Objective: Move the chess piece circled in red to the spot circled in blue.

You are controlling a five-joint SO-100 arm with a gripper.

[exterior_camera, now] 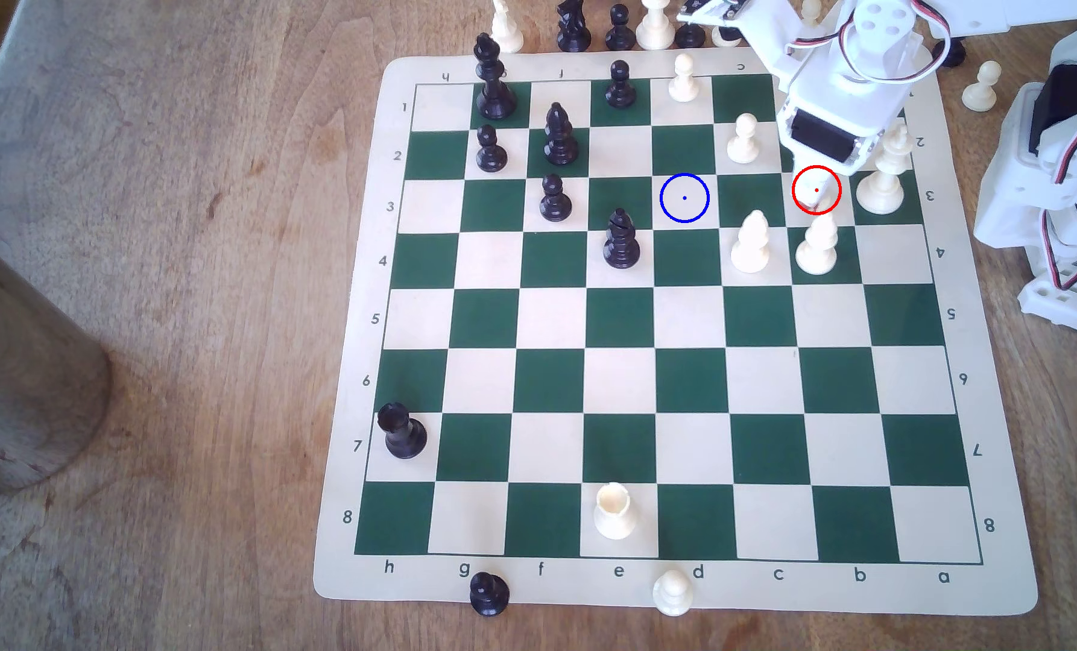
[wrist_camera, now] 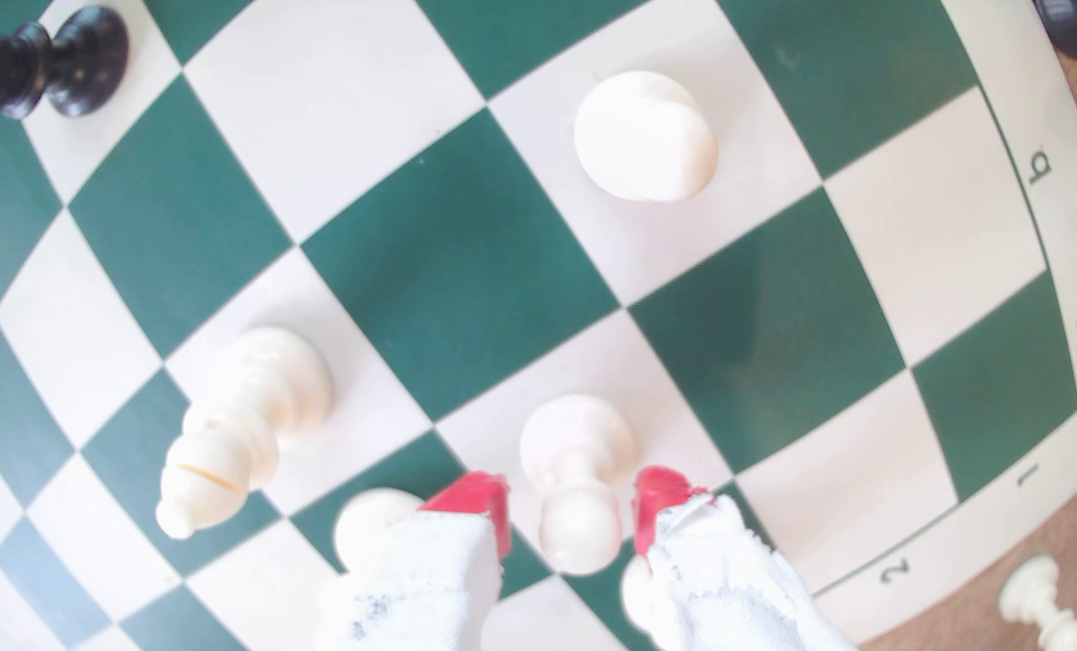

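Exterior view: the arm's gripper (exterior_camera: 815, 195) was down over the red ring on row 3, mostly hiding the pawn (exterior_camera: 813, 195) there. The blue-ringed square (exterior_camera: 684, 198) sat two squares toward the exterior view's left, nothing on it. Wrist view: the red-tipped fingers (wrist_camera: 476, 501) stood on either side of the pawn's (wrist_camera: 577, 476) head with small gaps, so not gripping yet. A bishop (wrist_camera: 241, 432) stood nearby.
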